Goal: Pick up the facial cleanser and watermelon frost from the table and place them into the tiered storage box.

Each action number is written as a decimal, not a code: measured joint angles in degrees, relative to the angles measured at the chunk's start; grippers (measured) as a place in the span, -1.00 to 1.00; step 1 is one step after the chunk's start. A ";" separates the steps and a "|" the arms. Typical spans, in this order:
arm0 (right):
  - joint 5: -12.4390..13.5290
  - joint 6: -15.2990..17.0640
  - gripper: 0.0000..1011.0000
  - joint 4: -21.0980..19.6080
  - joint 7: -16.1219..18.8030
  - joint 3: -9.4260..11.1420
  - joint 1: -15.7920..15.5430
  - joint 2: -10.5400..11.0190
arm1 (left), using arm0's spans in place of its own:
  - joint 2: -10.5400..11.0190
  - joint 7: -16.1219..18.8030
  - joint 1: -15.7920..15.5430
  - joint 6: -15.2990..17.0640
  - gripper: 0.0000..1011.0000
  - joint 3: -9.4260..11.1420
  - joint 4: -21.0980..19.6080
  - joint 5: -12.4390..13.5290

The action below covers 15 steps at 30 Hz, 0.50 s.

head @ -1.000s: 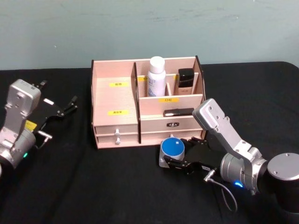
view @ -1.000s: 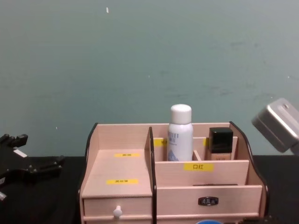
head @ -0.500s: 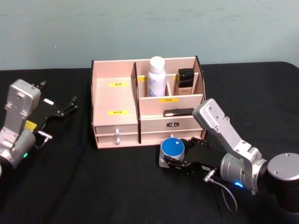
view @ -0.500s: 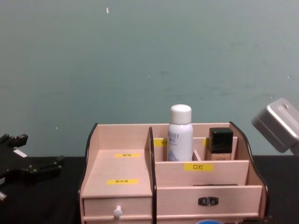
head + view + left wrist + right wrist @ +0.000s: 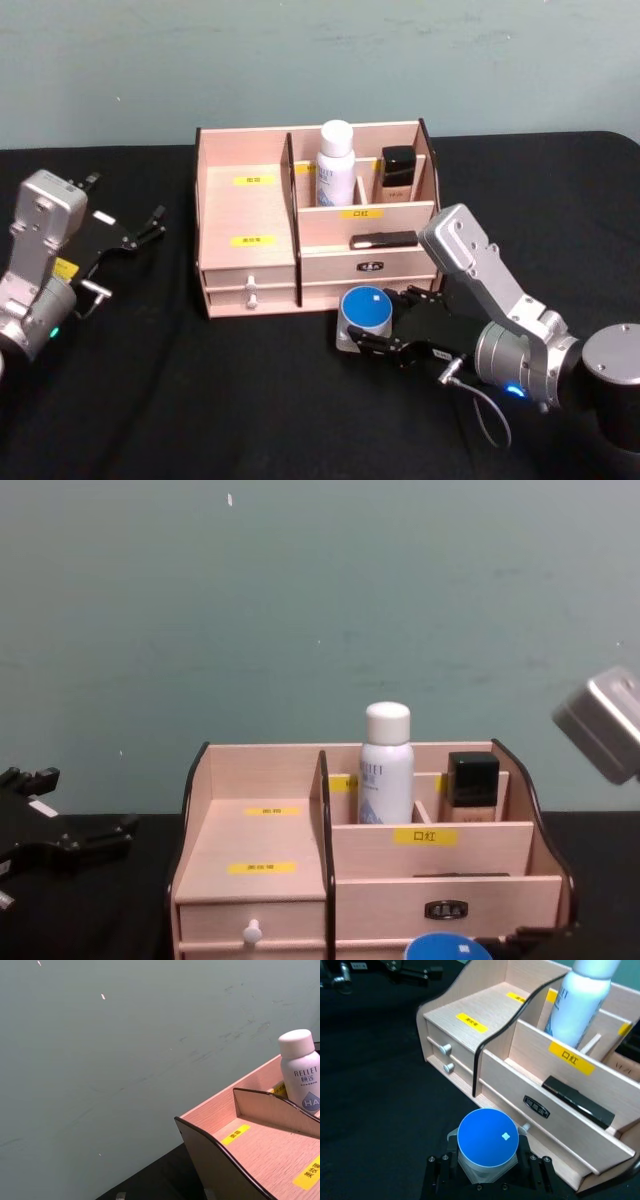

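Right gripper (image 5: 487, 1172) has its fingers clamped on both sides of the blue-lidded jar (image 5: 486, 1144), the watermelon frost. In the head view the jar (image 5: 364, 311) sits just in front of the wooden organiser (image 5: 246, 215), at about 5 o'clock from its centre. Whether it is clear of the black table (image 5: 200, 400) is hard to tell.

The white cleanser bottle (image 5: 335, 164) is already upright in a rear compartment, next to a beige bottle with a black cap (image 5: 397, 173). A flat black item (image 5: 384, 239) lies in the shallow front tray.

Left gripper (image 5: 135, 233) is parked at 9 o'clock, well apart from the organiser, fingers apart and empty.

Step in hand, as I read it: lift the jar and put it in the organiser. To do it well:
- Raise straight up first. The front wall and drawer knobs (image 5: 445, 1057) are close.
- Keep the lid level; the jar is squat and the grip sits low on the body.
- Likely target is the wide stepped shelf at 10 o'clock; the front tray is occupied.
- Lower until the base seats flat, then release.
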 joint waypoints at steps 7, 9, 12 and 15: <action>0.80 -0.16 0.41 -2.33 0.68 0.16 0.48 0.91 | 0.00 0.00 -0.01 0.00 1.00 0.00 0.00 0.00; 1.19 -0.26 0.42 -3.40 0.97 0.22 0.77 1.22 | 0.00 0.00 0.00 0.00 1.00 0.00 0.00 0.00; 1.60 -0.33 0.41 -4.53 1.20 0.22 1.12 1.47 | 0.00 0.00 0.00 0.00 1.00 0.00 0.00 0.00; 2.12 -0.39 0.42 -5.87 1.45 0.17 1.72 1.70 | 0.00 0.00 0.00 0.00 1.00 0.00 0.00 0.00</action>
